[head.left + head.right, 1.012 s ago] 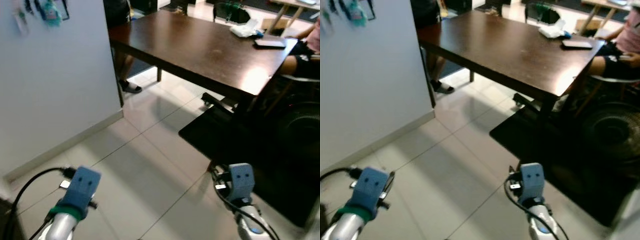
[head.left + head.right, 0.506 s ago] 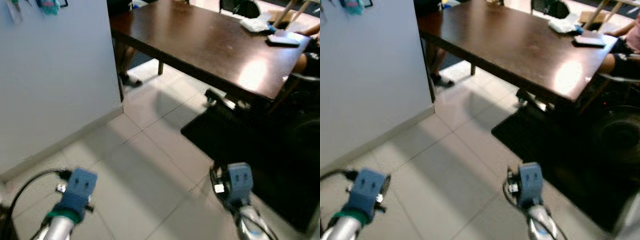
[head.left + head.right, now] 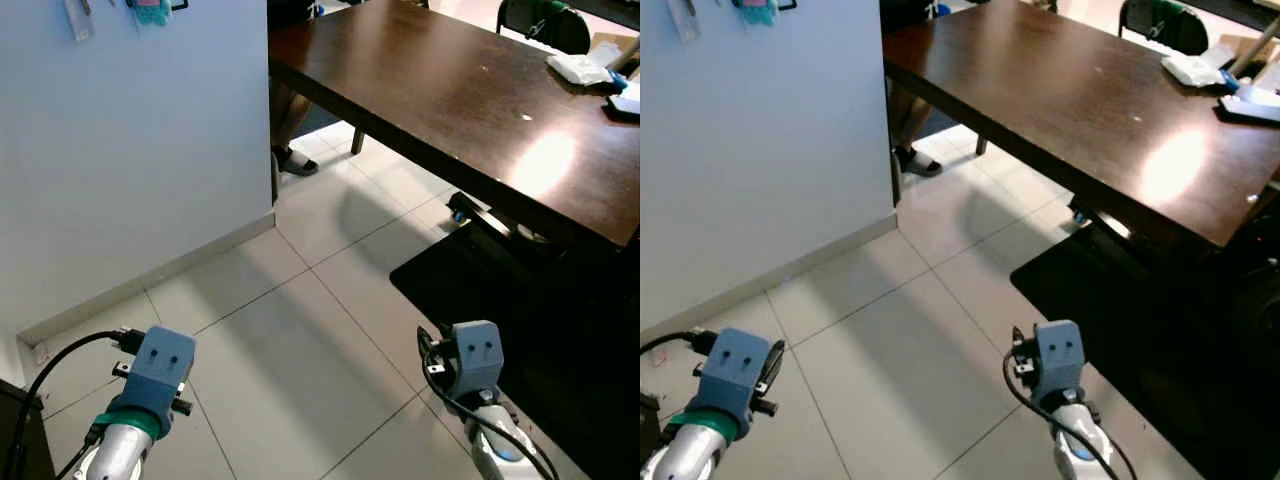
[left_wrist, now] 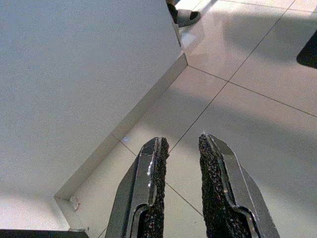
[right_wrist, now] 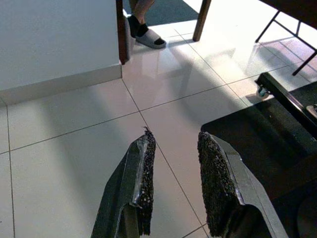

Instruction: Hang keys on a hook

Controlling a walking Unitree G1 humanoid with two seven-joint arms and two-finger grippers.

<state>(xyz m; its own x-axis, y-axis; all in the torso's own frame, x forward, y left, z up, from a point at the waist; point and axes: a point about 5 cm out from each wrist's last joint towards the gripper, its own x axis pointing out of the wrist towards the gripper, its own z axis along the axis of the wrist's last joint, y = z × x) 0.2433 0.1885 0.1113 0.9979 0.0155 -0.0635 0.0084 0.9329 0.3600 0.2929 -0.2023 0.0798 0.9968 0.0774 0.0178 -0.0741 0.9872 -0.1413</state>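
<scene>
Keys hung cut off at the frame's top, both pincers empty.
You had the keys [image 3: 148,10] with a teal charm high on the white wall [image 3: 130,150]: likely light and dangly, best pinched at the ring; their hook was out of sight. Left pincer [image 4: 181,148] and right pincer [image 5: 174,141] were slightly parted over the tiled floor [image 3: 300,340].

A dark wooden table [image 3: 470,90] stands on the pale tiled floor [image 3: 300,340], carrying a white cloth [image 3: 578,68]; a black mat [image 3: 560,330] lies beneath it.
</scene>
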